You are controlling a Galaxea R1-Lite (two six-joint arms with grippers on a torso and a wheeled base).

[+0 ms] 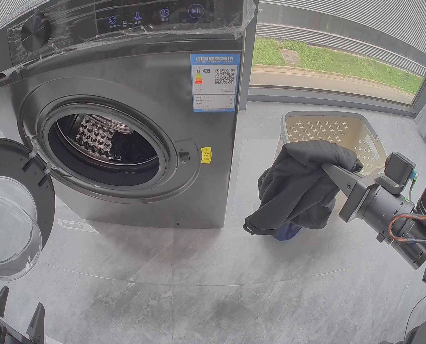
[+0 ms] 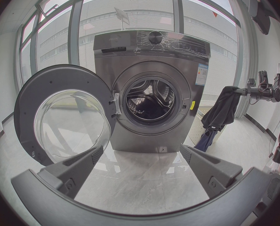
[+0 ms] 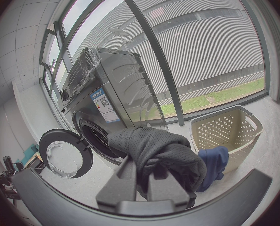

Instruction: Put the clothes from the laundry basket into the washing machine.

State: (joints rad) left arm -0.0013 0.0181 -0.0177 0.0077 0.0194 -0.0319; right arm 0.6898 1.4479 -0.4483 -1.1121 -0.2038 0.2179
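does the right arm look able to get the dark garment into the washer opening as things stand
Probably yes: the right gripper is shut on the dark garment, the door is swung wide, the drum opening is unblocked, and bare floor lies between.

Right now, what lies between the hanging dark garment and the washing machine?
Nothing: bare floor separates the dark garment from the washing machine, in the head view.

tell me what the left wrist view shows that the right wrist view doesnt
Left wrist view adds: the open left gripper and the steel drum seen straight through the opening. Right wrist view adds: a close look at the right gripper shut on the dark grey garment, and the inside of the beige laundry basket. Shared: the washing machine, its open door, that garment and a blue garment by it.
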